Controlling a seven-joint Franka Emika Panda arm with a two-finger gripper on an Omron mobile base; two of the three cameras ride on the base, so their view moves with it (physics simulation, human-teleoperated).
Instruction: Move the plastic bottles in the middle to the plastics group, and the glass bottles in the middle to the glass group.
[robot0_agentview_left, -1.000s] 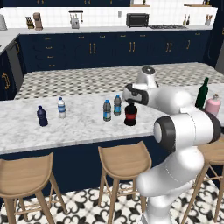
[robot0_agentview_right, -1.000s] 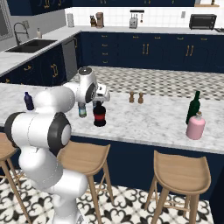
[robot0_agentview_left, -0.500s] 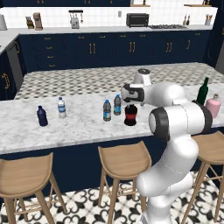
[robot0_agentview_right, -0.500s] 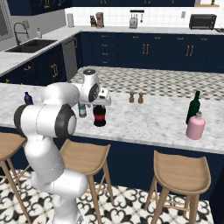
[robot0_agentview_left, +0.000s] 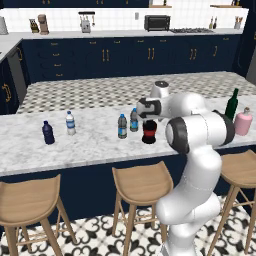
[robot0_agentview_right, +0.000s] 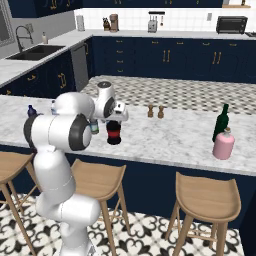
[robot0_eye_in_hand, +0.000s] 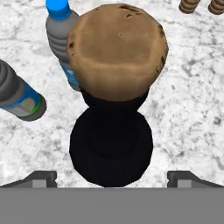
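two grey-tinted plastic bottles stand side by side on the marble counter in the left base view, and just right of them sits the squat black glass bottle with its red band. the gripper has swung in over that bottle since a second ago and hovers right above its neck. far left, the navy bottle and the pale water bottle; far right, the green bottle and the pink bottle.

right base view: white arm bent over the black glass bottle, wooden stools below, navy cabinets behind.

hand view: cork-brown stopper looms close, round black body beneath, jaws spread wide to either side, touching nothing.
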